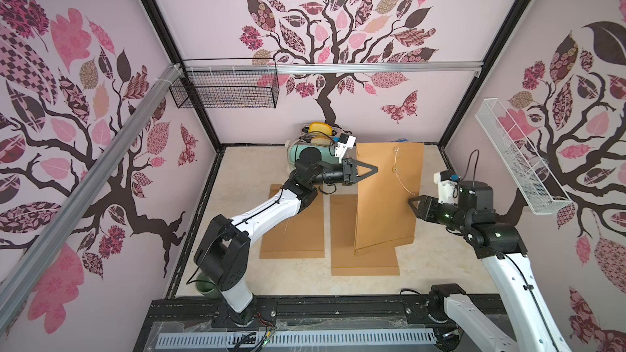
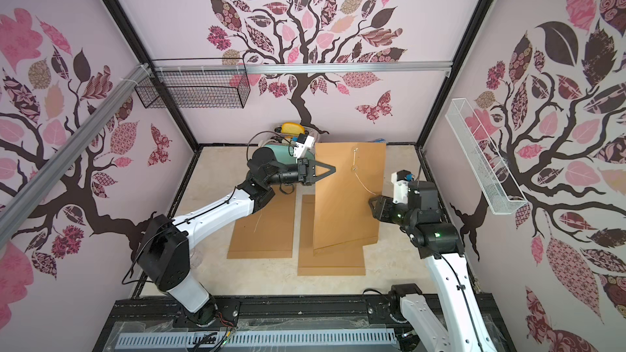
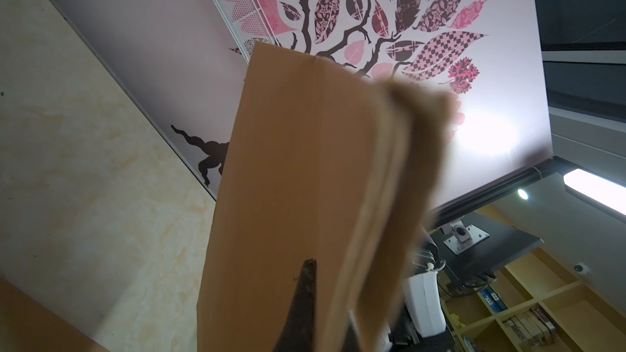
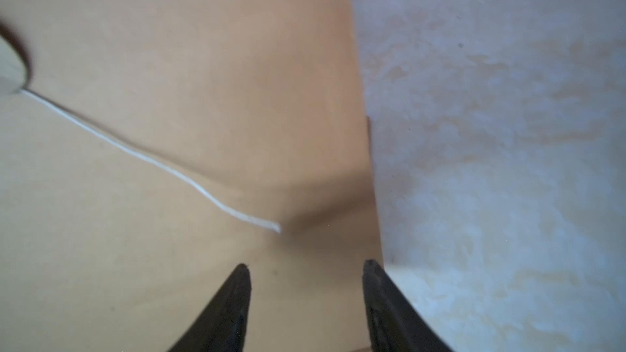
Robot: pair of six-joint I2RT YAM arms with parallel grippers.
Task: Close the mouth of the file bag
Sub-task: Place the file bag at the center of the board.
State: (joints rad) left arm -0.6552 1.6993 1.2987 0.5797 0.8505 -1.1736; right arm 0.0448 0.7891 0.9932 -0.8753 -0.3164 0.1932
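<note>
Kraft file bag [image 1: 386, 198] clamped in left jaws stands over two envelopes [image 1: 362, 259]; right jaws parted, empty, near its string [image 1: 403, 184].

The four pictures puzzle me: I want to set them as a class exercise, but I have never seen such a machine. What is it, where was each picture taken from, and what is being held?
Two robot arms work at a table inside a booth with patterned walls. The two wide pictures come from a pair of cameras overhead, looking down on everything. The two close pictures come from small cameras on the arms' wrists. Left and right are the robot's own sides. The left fingers are shut on one edge of a brown file bag and hold it upright. The right fingers are open and hold nothing. They are close to the loose end of the bag's white string. A second bag and a third bag lie flat on the table.
</note>
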